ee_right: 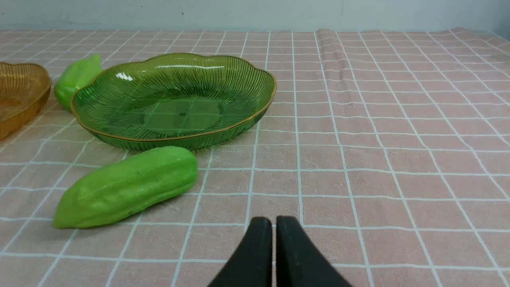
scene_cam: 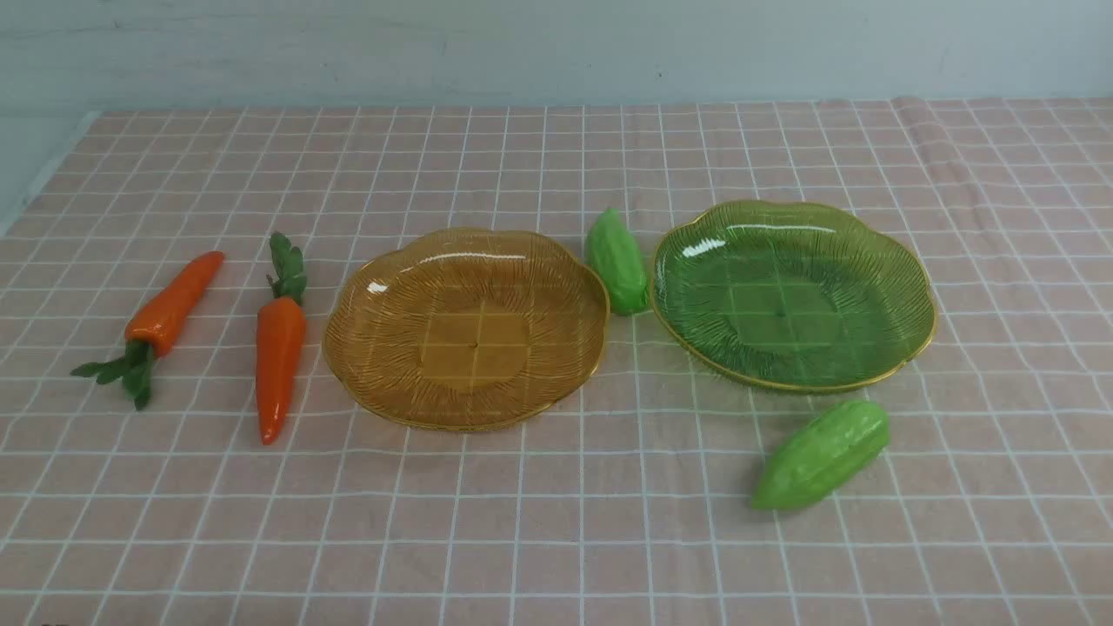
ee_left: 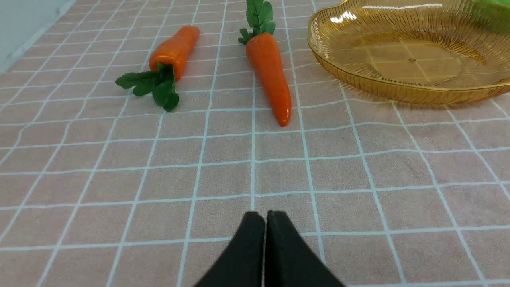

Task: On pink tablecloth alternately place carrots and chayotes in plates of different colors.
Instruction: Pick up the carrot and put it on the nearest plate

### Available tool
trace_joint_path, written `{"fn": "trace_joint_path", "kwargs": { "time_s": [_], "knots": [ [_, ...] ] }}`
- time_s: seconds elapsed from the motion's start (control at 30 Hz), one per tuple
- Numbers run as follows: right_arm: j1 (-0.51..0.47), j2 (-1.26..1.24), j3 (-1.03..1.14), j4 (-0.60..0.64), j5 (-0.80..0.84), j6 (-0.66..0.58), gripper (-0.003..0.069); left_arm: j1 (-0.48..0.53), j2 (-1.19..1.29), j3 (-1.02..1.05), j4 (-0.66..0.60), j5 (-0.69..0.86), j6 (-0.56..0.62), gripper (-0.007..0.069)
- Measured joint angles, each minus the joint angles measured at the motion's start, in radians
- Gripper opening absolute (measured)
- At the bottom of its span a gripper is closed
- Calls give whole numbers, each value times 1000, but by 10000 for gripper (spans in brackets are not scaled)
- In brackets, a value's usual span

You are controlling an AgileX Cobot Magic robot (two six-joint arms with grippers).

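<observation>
The cloth (scene_cam: pixel 556 539) is matt woven fabric, lightly creased. The amber plate (scene_cam: pixel 466 329) and green plate (scene_cam: pixel 791 296) look like glossy ribbed glass, possibly clear plastic, with gilt rims. The carrots (scene_cam: pixel 280 356) (scene_cam: pixel 174 300) are smooth, shiny plastic; the chayotes (scene_cam: pixel 822 454) (scene_cam: pixel 617 261) are duller, satin-sheened.

One left carrot (scene_cam: pixel 174 303) and one right carrot (scene_cam: pixel 280 352) made two carrots on the single pink tablecloth (scene_cam: pixel 556 539). One far chayote (scene_cam: pixel 617 261) and one near chayote (scene_cam: pixel 822 454) made two chayotes. One amber plate (scene_cam: pixel 467 329) at the left and one green plate (scene_cam: pixel 791 294) at the right made two plates.
</observation>
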Motion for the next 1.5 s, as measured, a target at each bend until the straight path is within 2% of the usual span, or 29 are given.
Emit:
{"fn": "trace_joint_path", "kwargs": {
  "time_s": [1.17,1.3,1.37,1.5],
  "knots": [
    [0,0,0,0,0,0,9,0,0,0,18,-6,8,-9],
    [0,0,0,0,0,0,9,0,0,1,-79,-74,-75,-9],
    [0,0,0,0,0,0,9,0,0,1,-193,-140,-161,-9],
    [0,0,0,-6,0,0,9,0,0,1,-276,-286,-208,-9]
  ]
}}
